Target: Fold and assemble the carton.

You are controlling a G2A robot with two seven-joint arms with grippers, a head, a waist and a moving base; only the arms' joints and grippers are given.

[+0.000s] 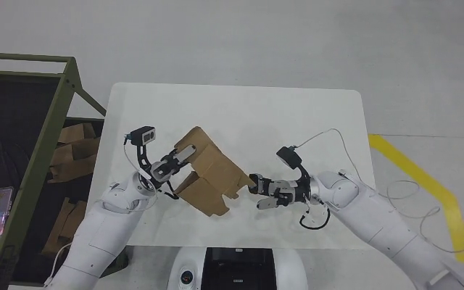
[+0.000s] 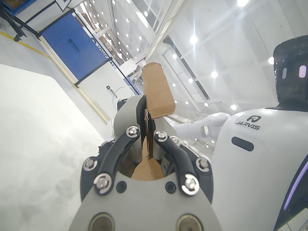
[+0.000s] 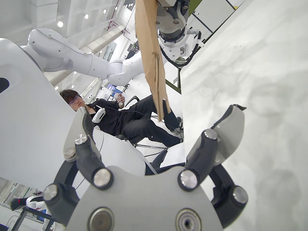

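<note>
A brown cardboard carton [image 1: 209, 171], partly folded, is held above the white table [image 1: 304, 123] near its front middle. My left gripper [image 1: 176, 164] is at the carton's left side, shut on a cardboard wall; in the left wrist view the left gripper [image 2: 146, 133] pinches the edge, with a flap [image 2: 157, 92] rising beyond. My right gripper [image 1: 258, 191] stands open at the carton's right corner. In the right wrist view the right gripper [image 3: 158, 117] has wide-spread fingers, and the carton's [image 3: 149, 49] lower tip hangs just ahead of them.
A green-framed cart [image 1: 72, 80] with several flat cardboard pieces [image 1: 72, 156] stands off the table's left edge. A thin cable [image 1: 330, 134] loops from the right wrist over the table. Bare tabletop lies behind and to the right of the carton.
</note>
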